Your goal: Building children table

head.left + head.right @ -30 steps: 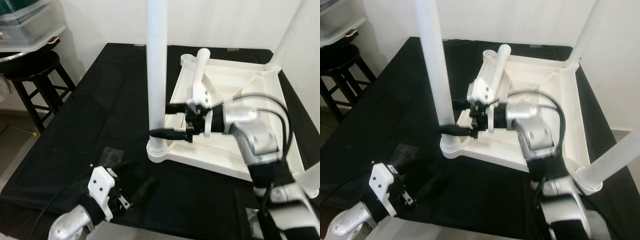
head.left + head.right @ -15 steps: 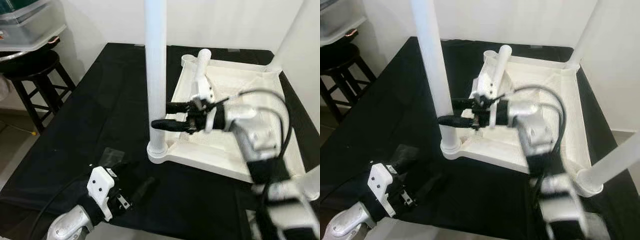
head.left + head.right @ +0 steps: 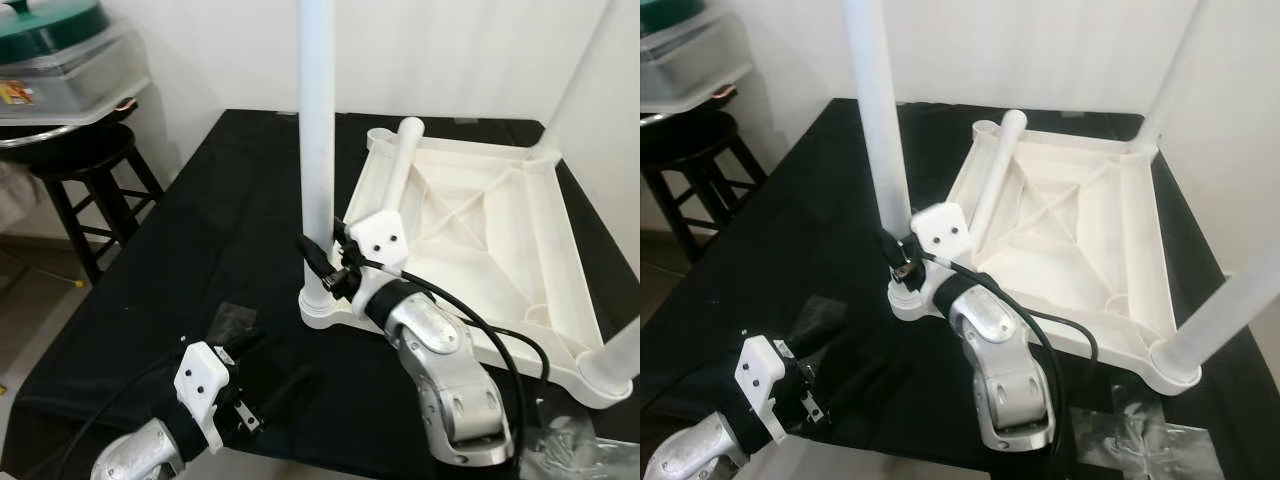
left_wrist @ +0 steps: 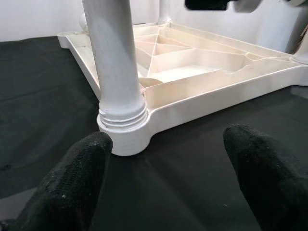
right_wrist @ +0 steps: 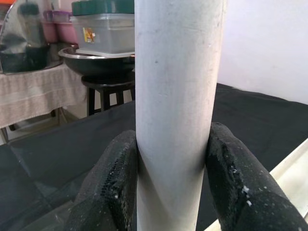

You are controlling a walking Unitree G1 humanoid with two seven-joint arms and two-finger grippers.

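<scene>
Tabletop (image 3: 470, 230) of white plastic lies upside down on the black cloth (image 3: 220, 240), ribs up. An upright leg (image 3: 318, 150) stands in the near-left corner socket (image 3: 318, 305), and a loose leg (image 3: 398, 165) lies along the left rim, near the far-left socket. The right gripper (image 3: 322, 262) is clenched on the upright leg just above the socket — its fingers (image 5: 113, 183) press both sides. The left gripper (image 3: 265, 375) rests low on the cloth, near and left of that corner, its fingers (image 4: 72, 185) spread apart — grasping nothing. A black stool (image 3: 85, 165) stands far left.
</scene>
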